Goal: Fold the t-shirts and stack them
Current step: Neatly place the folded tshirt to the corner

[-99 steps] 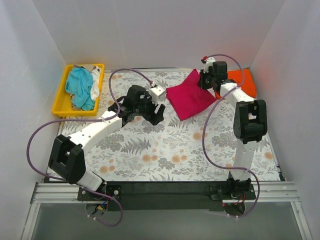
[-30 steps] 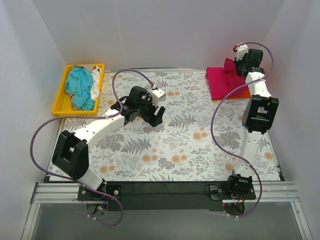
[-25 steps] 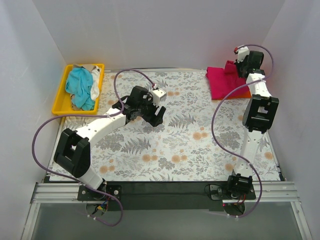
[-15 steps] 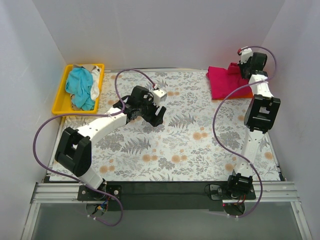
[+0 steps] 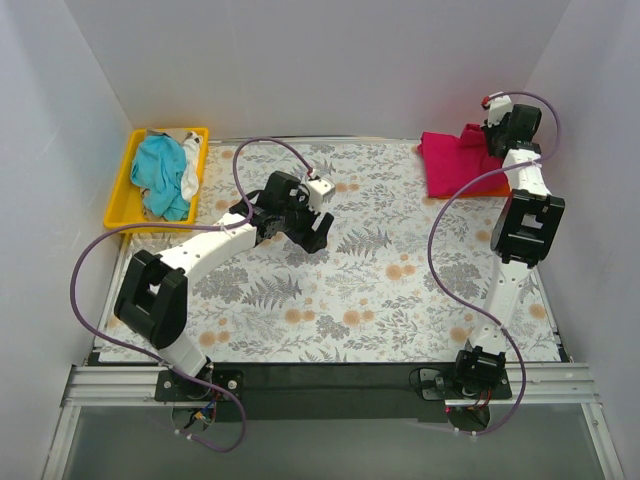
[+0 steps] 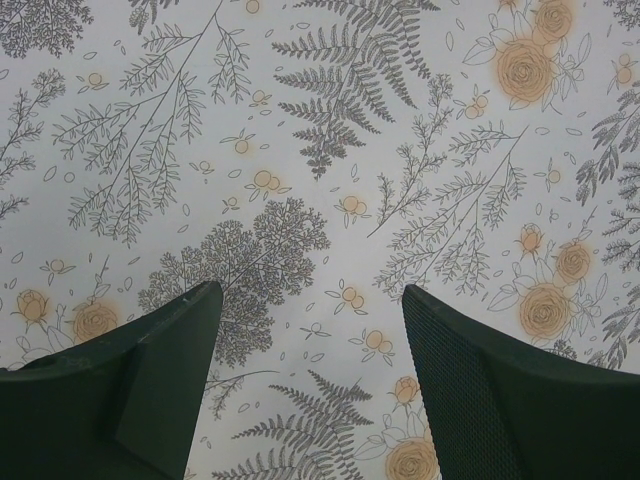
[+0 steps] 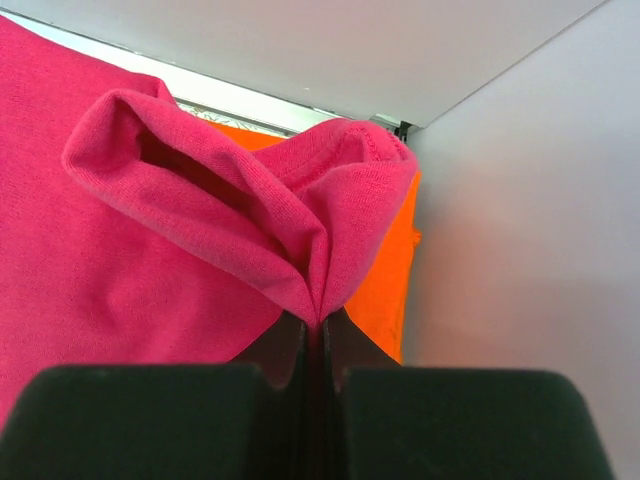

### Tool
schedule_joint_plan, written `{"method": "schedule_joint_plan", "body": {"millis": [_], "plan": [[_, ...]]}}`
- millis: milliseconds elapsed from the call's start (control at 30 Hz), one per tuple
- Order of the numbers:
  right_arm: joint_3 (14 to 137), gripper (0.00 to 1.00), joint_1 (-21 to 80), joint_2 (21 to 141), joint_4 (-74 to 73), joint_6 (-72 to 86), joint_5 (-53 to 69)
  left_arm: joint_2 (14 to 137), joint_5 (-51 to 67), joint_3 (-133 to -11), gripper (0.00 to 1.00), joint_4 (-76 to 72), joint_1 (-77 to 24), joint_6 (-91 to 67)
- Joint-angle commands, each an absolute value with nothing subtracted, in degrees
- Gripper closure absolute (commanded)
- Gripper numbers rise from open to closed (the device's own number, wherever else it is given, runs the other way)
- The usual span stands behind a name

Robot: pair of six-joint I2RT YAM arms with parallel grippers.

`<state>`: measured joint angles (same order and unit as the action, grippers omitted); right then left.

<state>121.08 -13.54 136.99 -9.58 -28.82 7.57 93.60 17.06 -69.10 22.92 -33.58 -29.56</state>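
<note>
Pinched in the right end effector [image 7: 320, 335]: a raised fold of the pink shirt [image 7: 120, 250], both tips pressed tight together on the cloth at the bottom centre of the right wrist view. Drawn up into a soft hooded peak above the tips, with the rest of the pink shirt spread flat across the left half of that frame. Underneath and to the right, an orange shirt [image 7: 385, 285], peeking out past the pink edge, beside the pale wall [image 7: 520, 250]

From overhead, in the upper right of the frame, at the far right corner of the desk [image 5: 350, 300]: pink shirt lying over the orange one, only a thin orange strip showing along its lower right edge. Right arm stretched long up the right side of the frame to reach it

Near the centre of the overhead frame, the left end effector [image 5: 314, 235], over the flower-printed desk and well apart from both shirts. Spread wide, by the left wrist view: two dark fingers [image 6: 150, 380] at the lower corners, nothing between them but the printed cover

In the upper left of the overhead frame, a yellow tray [image 5: 150, 228] at the desk's left edge, holding a crumpled teal shirt [image 5: 160, 172] with a white shirt [image 5: 190, 175] bunched along its right side
</note>
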Motion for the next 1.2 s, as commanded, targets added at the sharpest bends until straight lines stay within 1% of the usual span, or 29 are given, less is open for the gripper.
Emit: {"method": "schedule_joint_plan", "body": {"millis": [0, 133, 233, 267, 300, 333, 367, 433, 467, 533, 567, 633, 667, 833, 933, 1033, 1067, 1133, 1167], "plan": [[124.36, 0.99, -14.59, 136.57, -5.19, -29.70, 5.37, 93.08, 17.84, -71.19, 0.32, 23.29, -33.31, -29.00], [124.54, 0.99, -14.94, 138.16, -4.92, -30.50, 4.48, 93.34, 17.84, -71.54, 0.32, 23.64, -33.40, -28.74], [124.28, 0.95, -15.03, 138.95, -4.48, -30.94, 3.52, 93.60, 17.93, -71.63, 0.32, 23.64, -33.40, -28.83], [124.28, 0.93, -14.94, 139.13, -4.48, -30.94, 3.08, 93.52, 17.84, -71.80, 0.32, 23.73, -33.40, -28.74], [124.28, 0.80, -14.94, 139.30, -4.22, -30.76, 2.03, 93.69, 17.84, -71.89, 0.32, 23.90, -33.31, -28.65], [124.19, 0.75, -15.03, 139.39, -4.13, -30.67, 1.67, 93.69, 17.67, -71.98, 0.32, 23.99, -33.40, -28.57], [124.19, 0.66, -14.94, 139.31, -3.96, -30.76, 1.41, 93.69, 17.49, -72.16, 0.32, 24.08, -33.40, -28.56], [124.01, 0.57, -14.94, 138.69, -3.96, -30.94, 0.97, 93.78, 17.49, -72.42, 0.32, 24.26, -33.40, -28.48], [124.01, 0.51, -14.94, 138.43, -3.87, -30.94, 0.79, 93.78, 17.66, -72.51, 0.32, 24.26, -33.40, -28.48], [124.01, 0.46, -14.94, 137.38, -3.78, -31.11, 0.53, 93.78, 17.67, -72.60, 0.32, 24.26, -33.40, -28.91], [124.01, 0.40, -14.94, 137.03, -3.52, -31.29, 0.35, 93.69, 17.75, -72.60, 0.32, 24.26, -33.40, -28.92], [124.01, 0.38, -15.03, 135.88, -3.25, -31.29, 0.26, 93.52, 17.75, -72.60, 0.32, 24.17, -33.31, -29.18], [123.75, 0.33, -14.94, 135.36, -3.16, -31.29, 0.26, 93.17, 17.58, -72.51, 0.32, 24.17, -33.22, -29.27], [122.00, 0.31, -14.85, 130.88, -3.08, -29.54, 1.14, 92.20, 17.84, -72.60, 0.32, 24.17, -32.08, -30.32], [121.03, 0.29, -14.50, 127.80, -4.92, -27.87, 4.30, 91.85, 18.90, -73.47, 0.31, 24.35, -30.33, -32.25], [119.97, 0.16, -13.98, 124.55, -7.20, -26.03, 8.78, 91.15, 20.12, -74.09, 0.31, 24.26, -28.92, -34.27], [119.80, 0.08, -13.80, 123.76, -8.16, -25.41, 9.75, 90.88, 20.39, -74.27, 0.30, 24.26, -28.48, -34.71], [119.97, 0.02, -13.62, 121.65, -9.75, -22.70, 13.17, 89.92, 21.26, -74.36, 0.30, 23.73, -27.34, -36.47], [120.06, 0.02, -13.54, 120.94, -10.97, -21.11, 14.23, 89.56, 21.88, -74.36, 0.20, 23.38, -26.81, -36.91]]}}
